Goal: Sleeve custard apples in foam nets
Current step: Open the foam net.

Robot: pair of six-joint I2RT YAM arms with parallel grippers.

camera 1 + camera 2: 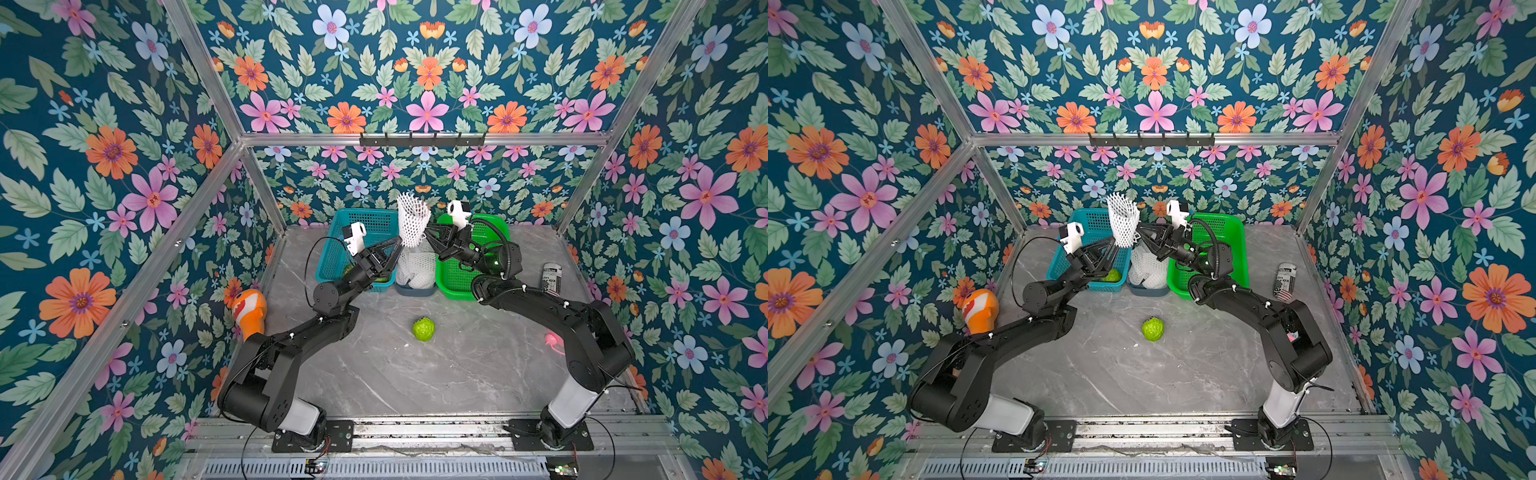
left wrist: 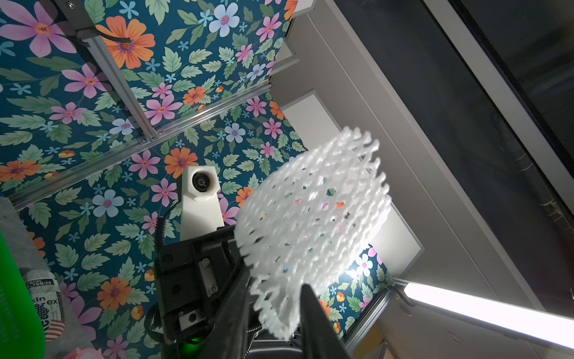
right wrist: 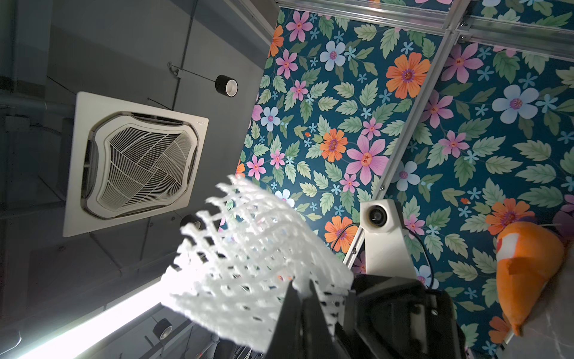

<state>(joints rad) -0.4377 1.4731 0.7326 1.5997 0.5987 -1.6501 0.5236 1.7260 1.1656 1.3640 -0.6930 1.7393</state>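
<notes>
While right gripper (image 3: 302,289) pinches the foam net (image 1: 411,220), left gripper (image 2: 275,289) gapes around it.

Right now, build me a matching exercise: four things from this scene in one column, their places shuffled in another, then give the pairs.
1. raised foam net
2. loose custard apple
3. green basket
4. clownfish toy

a. against the left wall
b. at the back, under the right arm
c. pinched in the right fingers
d. alone on the open table

Pairs: 1-c, 2-d, 3-b, 4-a.
</notes>
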